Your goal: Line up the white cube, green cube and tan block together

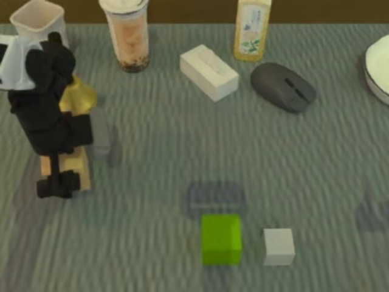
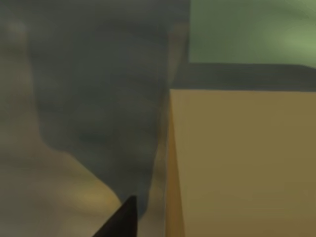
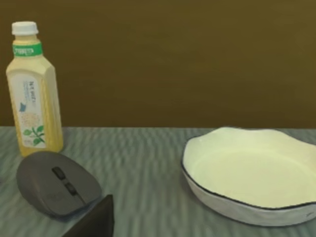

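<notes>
The tan block [image 1: 78,169] stands at the table's left side, mostly hidden in the top view under my left arm; only its pale top and one side show beside the black fingers. My left gripper [image 1: 58,182] is down at that block, fingers low around it, but I cannot tell whether they are pressed against it or merely beside it. In my left wrist view the tan block [image 2: 242,163] fills much of the frame, with one dark fingertip [image 2: 121,222] close to its edge.

The green cube [image 1: 221,238] sits near the front edge, about mid-table, and the white cube [image 1: 279,246] rests just to its right, apart from it by a small gap. Both lie well away from the tan block.

A brass bell [image 1: 76,97] stands just behind my left arm. Along the back are a square white cup [image 1: 37,21], a drink cup [image 1: 127,36], a white box [image 1: 208,71], a bottle [image 1: 252,29] and a grey mouse [image 1: 283,86]. A white bowl [image 1: 378,67] is at the right edge. My right gripper is out of the top view; its wrist camera looks toward the mouse, bottle and bowl.
</notes>
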